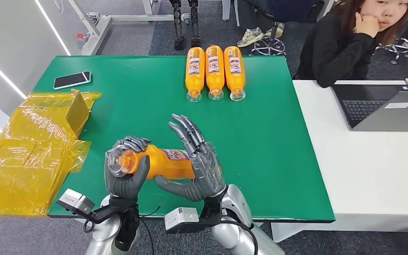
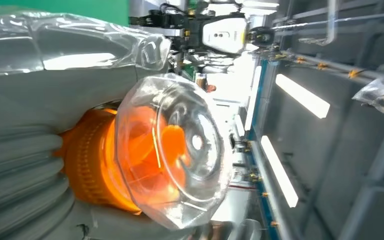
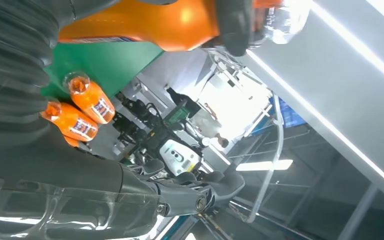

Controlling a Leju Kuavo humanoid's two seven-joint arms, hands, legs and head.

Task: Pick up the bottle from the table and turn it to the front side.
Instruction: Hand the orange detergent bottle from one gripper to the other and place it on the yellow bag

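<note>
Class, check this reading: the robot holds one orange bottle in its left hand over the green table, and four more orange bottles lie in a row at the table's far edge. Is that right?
Not quite. The head view shows three orange bottles in the row at the far edge, not four. The rest stands: the left hand holds one orange bottle over the green table.

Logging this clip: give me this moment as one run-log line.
left hand: grips bottle cap end | right hand: beside its base end, fingers spread | bottle: horizontal, lifted | three bottles: lying at table back
</note>
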